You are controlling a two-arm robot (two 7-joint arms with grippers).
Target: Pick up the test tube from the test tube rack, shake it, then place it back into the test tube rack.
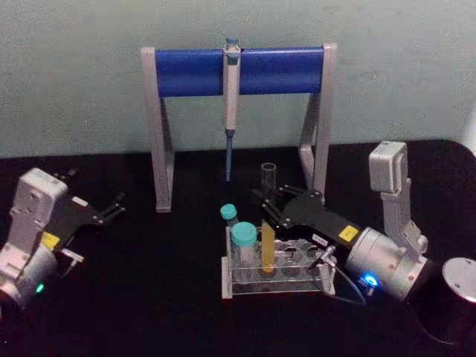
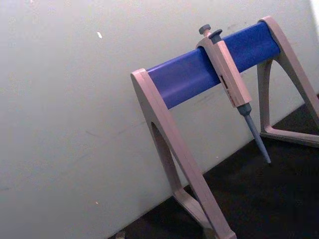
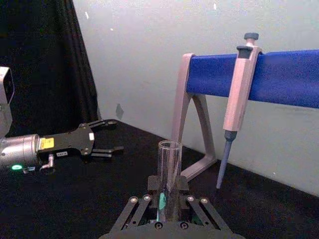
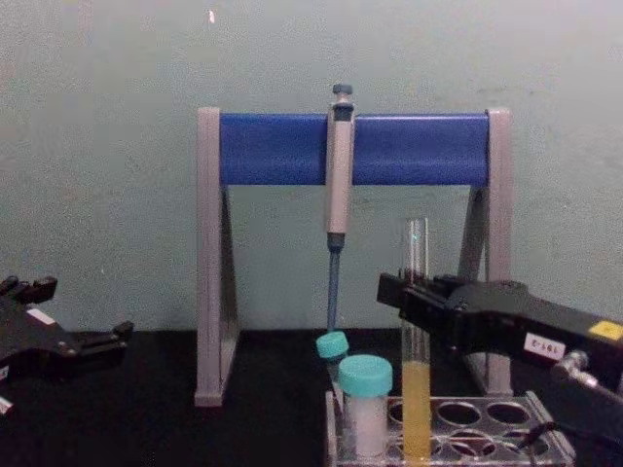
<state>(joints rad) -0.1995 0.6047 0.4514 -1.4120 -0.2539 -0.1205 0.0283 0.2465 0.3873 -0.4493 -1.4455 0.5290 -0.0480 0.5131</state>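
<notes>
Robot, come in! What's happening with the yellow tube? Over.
Right gripper around tall clear glass test tube of yellow liquid, tube being lowered into low clear plastic rack. Left gripper open, parked far left. Close beside tube: teal-capped white vials.

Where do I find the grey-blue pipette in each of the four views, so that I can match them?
Head view: pipette top centre, tip down.
Left wrist view: pipette upper right, slanted.
Right wrist view: pipette right of centre, beyond the test tube.
Chest view: pipette centre, above the teal-capped vials.
Shared landmark: the blue bar it hangs on.
</notes>
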